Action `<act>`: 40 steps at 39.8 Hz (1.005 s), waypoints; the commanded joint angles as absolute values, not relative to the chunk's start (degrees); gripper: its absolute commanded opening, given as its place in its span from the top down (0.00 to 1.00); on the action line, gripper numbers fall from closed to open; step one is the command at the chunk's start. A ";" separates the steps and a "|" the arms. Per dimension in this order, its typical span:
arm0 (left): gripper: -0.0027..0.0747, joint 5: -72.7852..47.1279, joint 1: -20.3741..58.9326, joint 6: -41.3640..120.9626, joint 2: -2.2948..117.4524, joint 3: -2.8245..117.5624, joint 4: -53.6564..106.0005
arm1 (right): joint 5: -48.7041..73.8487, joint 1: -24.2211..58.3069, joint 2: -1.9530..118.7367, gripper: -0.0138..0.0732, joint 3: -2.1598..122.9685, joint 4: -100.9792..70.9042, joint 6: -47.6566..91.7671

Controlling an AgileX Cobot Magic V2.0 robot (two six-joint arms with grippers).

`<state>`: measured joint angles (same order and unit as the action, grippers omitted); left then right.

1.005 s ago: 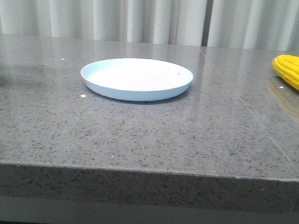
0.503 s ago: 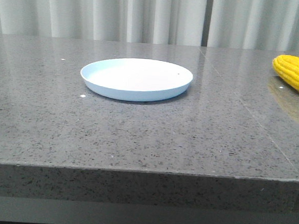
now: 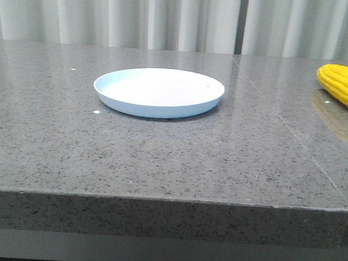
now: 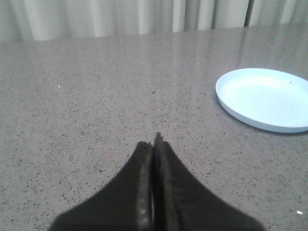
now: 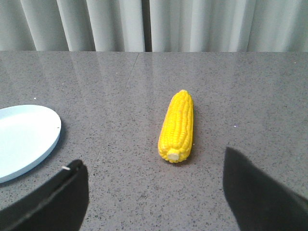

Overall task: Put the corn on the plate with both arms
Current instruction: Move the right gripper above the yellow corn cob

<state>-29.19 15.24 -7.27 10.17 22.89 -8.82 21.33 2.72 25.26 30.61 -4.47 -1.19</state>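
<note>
The yellow corn (image 3: 344, 85) lies on the grey stone table at the far right, cut off by the picture edge. In the right wrist view the corn (image 5: 177, 126) lies lengthwise ahead of my right gripper (image 5: 154, 166), pale cut end toward it, with a gap between them. The right gripper's jaws stand wide apart and hold nothing. The pale blue-white plate (image 3: 158, 92) sits empty at the table's middle; it also shows in the left wrist view (image 4: 265, 97) and the right wrist view (image 5: 21, 139). My left gripper (image 4: 153, 144) is shut and empty, over bare table beside the plate. Neither gripper shows in the front view.
The grey speckled table (image 3: 160, 159) has its front edge low in the front view. White curtains (image 3: 169, 18) hang behind the table. A seam in the tabletop (image 3: 281, 119) runs between plate and corn.
</note>
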 commanded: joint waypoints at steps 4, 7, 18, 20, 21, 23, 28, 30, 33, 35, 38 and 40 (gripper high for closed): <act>0.99 -25.43 15.58 -7.10 4.42 23.12 -9.09 | 16.50 2.36 25.84 0.15 32.75 -4.30 -1.08; 0.99 -25.43 15.58 -7.10 3.64 23.12 -9.09 | 16.73 2.36 25.84 0.15 32.75 -4.30 -1.08; 0.99 -25.43 15.58 -7.10 3.66 23.12 -9.09 | 18.05 2.30 34.84 0.15 37.84 -4.30 -1.08; 0.99 -25.43 15.58 -7.10 3.66 23.12 -9.09 | 20.00 2.30 39.32 0.15 41.04 -4.30 -1.08; 0.99 -25.43 15.58 -7.10 3.66 23.12 -9.09 | 20.91 2.24 41.04 0.15 42.77 -4.30 -1.08; 0.99 -25.43 15.58 -7.10 3.66 23.12 -9.09 | 23.38 2.24 44.98 0.15 45.90 -4.30 -1.08; 0.99 -25.43 15.58 -7.10 3.66 23.12 -9.09 | 29.28 2.19 54.76 0.15 53.95 -4.30 -2.60; 0.99 -25.43 15.58 -7.10 3.66 23.12 -9.09 | 31.63 1.59 58.33 0.15 57.51 -4.30 -4.66; 0.99 -25.43 15.58 -7.10 3.66 23.12 -9.09 | 35.08 0.32 63.92 0.14 61.91 -4.30 -6.69; 0.99 -25.43 15.58 -7.10 3.66 23.12 -9.09 | 36.47 -0.47 67.44 0.12 64.84 -4.25 -7.08; 0.99 -25.43 15.58 -7.10 3.66 23.12 -9.09 | 37.91 -1.08 72.78 0.09 69.29 -4.25 -7.08; 0.99 -25.43 15.58 -7.10 3.66 23.12 -9.09 | 38.91 -1.30 76.08 0.09 72.13 -4.25 -7.08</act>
